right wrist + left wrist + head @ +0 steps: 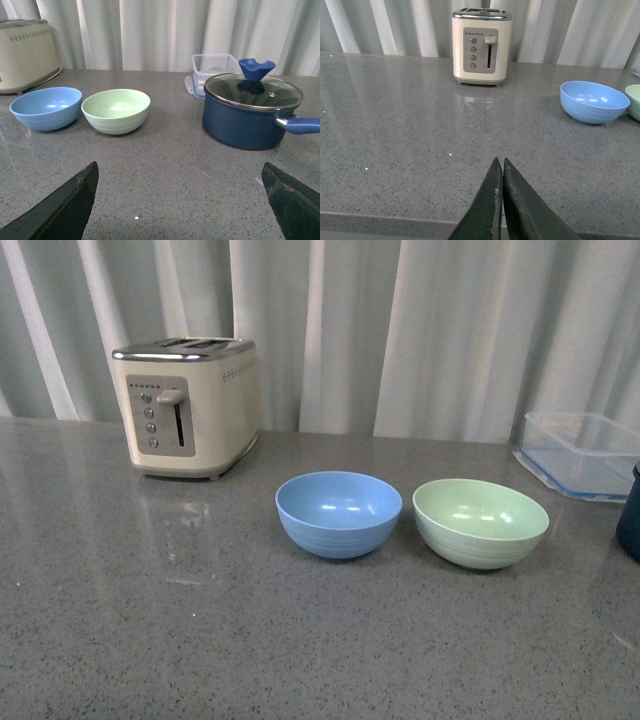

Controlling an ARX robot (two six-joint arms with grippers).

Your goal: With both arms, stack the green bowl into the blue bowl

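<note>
**Bowls side by side, both arms clear of them**

The green bowl (481, 522) sits upright and empty on the grey worktop (200, 640), just beside the blue bowl (338, 512) without touching it. Both lie ahead of the right fingers (70, 205), which are spread wide and hold nothing. The left fingers (492, 200) are pressed together, empty, well apart from the bowls. A cream toaster (188, 405) stands beyond them. A lidded navy saucepan (250, 112) stands ahead of the right fingers.
</note>
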